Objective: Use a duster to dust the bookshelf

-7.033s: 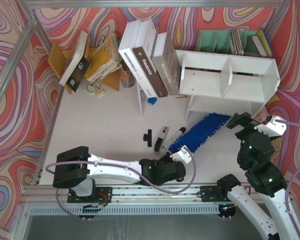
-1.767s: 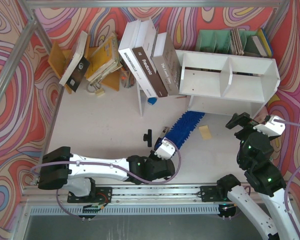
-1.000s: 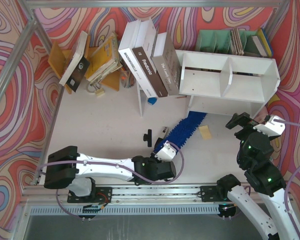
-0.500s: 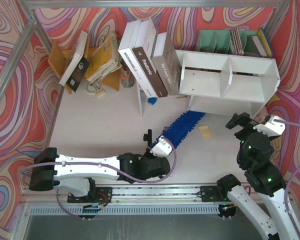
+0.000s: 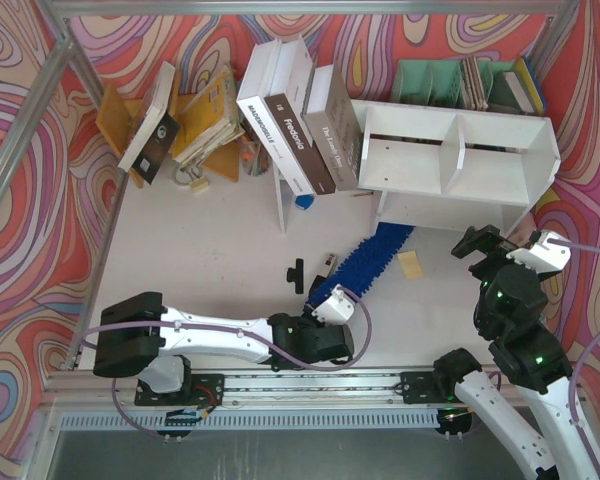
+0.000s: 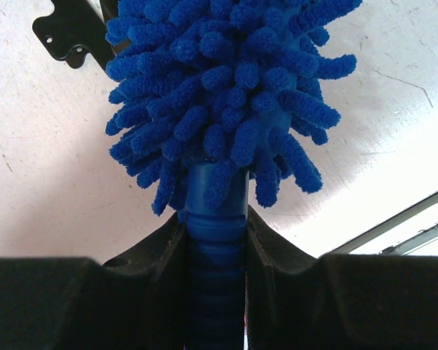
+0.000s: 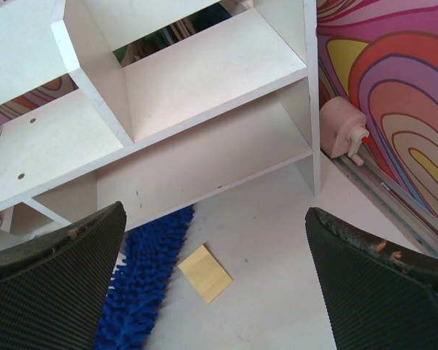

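- The duster [image 5: 372, 256] is held over the white table [image 5: 210, 260]. The left claw [image 5: 332, 300] is clamped tight on its ribbed handle, and the fluffy head stretches straight ahead of that claw.
- Its far tip reaches the foot of the bookshelf [image 5: 460, 150].
- A black bracket [image 5: 296, 272] sits just left of the gripping claw, and a yellow note [image 5: 410, 263] lies beside the head.
- The right claw [image 5: 480, 242] hangs empty with its jaws spread wide, facing the bookshelf's lower shelf.
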You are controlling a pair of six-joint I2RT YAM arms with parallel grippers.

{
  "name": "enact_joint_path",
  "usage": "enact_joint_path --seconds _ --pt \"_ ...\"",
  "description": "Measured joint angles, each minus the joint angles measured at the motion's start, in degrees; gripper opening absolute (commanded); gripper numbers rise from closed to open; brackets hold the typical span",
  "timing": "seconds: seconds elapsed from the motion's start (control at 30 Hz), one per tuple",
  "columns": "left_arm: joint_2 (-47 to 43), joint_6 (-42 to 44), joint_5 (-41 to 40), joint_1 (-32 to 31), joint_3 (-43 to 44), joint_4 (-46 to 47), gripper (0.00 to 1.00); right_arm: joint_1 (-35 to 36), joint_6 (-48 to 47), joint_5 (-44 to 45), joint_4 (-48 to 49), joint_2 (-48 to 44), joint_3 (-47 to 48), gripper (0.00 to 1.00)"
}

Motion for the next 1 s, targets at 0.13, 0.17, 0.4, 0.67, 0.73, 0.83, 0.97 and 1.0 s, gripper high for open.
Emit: enact_joint_path --seconds 0.13,0.17,0.4,0.67,0.73,0.83,0.97,1.0 --pt "0.1 0.3 -0.5 0.0 0.7 0.1 0.00 0.0 0.0 0.0 0.0 0.0 0.0 0.99" --pt "0.1 0.5 -0.7 0.0 0.9 0.2 0.00 0.0 0.0 0.0 0.0 0.0 0.0 0.99" --pt "-1.4 1.8 -2.7 0.0 1.8 0.9 0.00 0.0 0.0 0.0 0.0 0.0 0.0 0.99" --pt "-4.9 4.3 -3.2 0.3 2.2 5.1 0.00 0.0 0.0 0.0 0.0 0.0 0.0 0.99" --pt "-3.9 5.0 -2.9 0.4 3.1 5.4 0.00 0.0 0.0 0.0 0.0 0.0 0.0 0.99" --pt "-1.0 5.9 -1.7 0.4 5.0 7.1 0.00 0.0 0.0 0.0 0.0 0.0 0.0 0.99" --pt "3.0 7.5 0.0 0.3 6.9 10.1 0.00 0.0 0.0 0.0 0.1 0.0 0.0 0.99" --pt "4.0 8.0 0.3 0.2 7.5 10.5 0.00 0.0 0.0 0.0 0.1 0.0 0.0 0.99"
